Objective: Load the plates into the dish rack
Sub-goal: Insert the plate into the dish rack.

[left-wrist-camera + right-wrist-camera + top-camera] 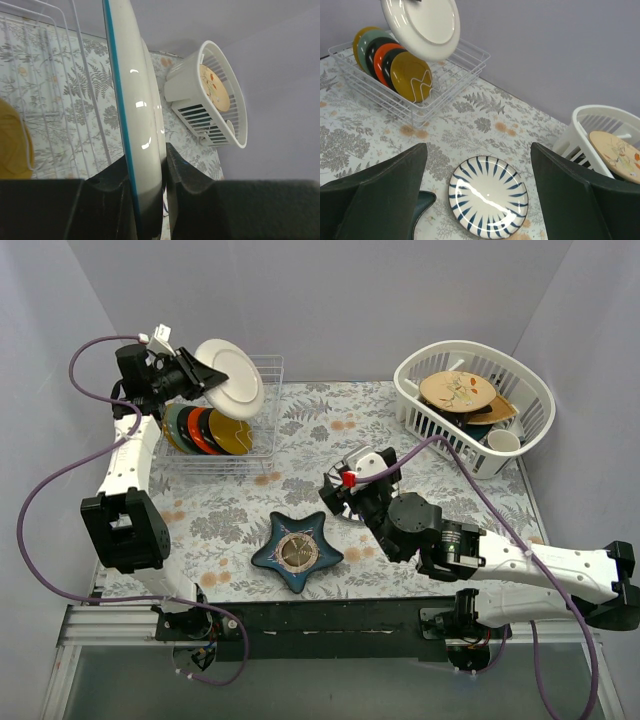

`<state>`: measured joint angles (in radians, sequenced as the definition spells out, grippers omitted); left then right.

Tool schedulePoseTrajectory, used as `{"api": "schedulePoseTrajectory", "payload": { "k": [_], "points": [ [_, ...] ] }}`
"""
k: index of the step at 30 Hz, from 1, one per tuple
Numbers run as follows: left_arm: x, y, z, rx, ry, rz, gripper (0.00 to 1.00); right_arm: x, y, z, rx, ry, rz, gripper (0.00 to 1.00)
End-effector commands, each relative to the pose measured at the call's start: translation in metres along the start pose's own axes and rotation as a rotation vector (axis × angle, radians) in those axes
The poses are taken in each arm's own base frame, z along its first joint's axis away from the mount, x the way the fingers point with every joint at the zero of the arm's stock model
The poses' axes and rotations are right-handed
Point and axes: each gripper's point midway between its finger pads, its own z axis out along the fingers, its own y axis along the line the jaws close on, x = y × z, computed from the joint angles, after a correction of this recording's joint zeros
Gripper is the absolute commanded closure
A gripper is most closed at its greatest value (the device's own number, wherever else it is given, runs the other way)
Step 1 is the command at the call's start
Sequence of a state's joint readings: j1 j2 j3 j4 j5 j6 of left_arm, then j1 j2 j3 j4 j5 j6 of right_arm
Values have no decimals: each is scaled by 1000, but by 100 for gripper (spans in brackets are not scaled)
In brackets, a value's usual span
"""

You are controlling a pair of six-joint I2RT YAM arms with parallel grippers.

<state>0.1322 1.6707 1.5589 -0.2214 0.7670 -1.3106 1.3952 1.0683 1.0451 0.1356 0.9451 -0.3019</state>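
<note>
My left gripper (pixel 192 375) is shut on the rim of an off-white plate (pixel 232 378) and holds it tilted above the clear-white wire dish rack (pixel 262 445). In the left wrist view the plate (pixel 137 100) stands edge-on between my fingers (pixel 182 172), and its rim shows a teal line. The rack (pixel 462 57) holds several plates on edge: yellow (pixel 410 75), orange-red (pixel 382 57) and teal-green (pixel 370 42). My right gripper (pixel 479 150) is open and empty above a white plate with dark blue stripes (pixel 487 197) that lies flat on the table. That plate is mostly hidden in the top view.
A dark blue star-shaped dish (pixel 297 550) lies near the front centre. A white slotted basket (pixel 520 380) with a tan sprig plate (pixel 457 390) and other dishes stands at the back right. Grey walls close in the table.
</note>
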Motion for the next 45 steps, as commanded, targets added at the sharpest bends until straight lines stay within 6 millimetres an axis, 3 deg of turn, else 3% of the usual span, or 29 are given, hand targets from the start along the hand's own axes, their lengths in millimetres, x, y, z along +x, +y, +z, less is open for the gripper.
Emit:
{"api": "schedulePoseTrajectory", "payload": {
  "k": [1,7,15,33,45],
  "points": [
    [-23,4,-13,73,-32,160,100,22,-12,-9,36,64,70,8],
    [-26,48,-7,-16,-36,178,100,47,-8,-12,30,131,72,8],
    [-14,80,-1,-75,-12,178,100,59,-3,-9,21,159,89,8],
    [28,120,3,-126,36,151,100,72,-15,-10,26,186,96,8],
    [47,129,29,-141,63,147,100,77,-19,-15,33,201,126,8]
  ]
}}
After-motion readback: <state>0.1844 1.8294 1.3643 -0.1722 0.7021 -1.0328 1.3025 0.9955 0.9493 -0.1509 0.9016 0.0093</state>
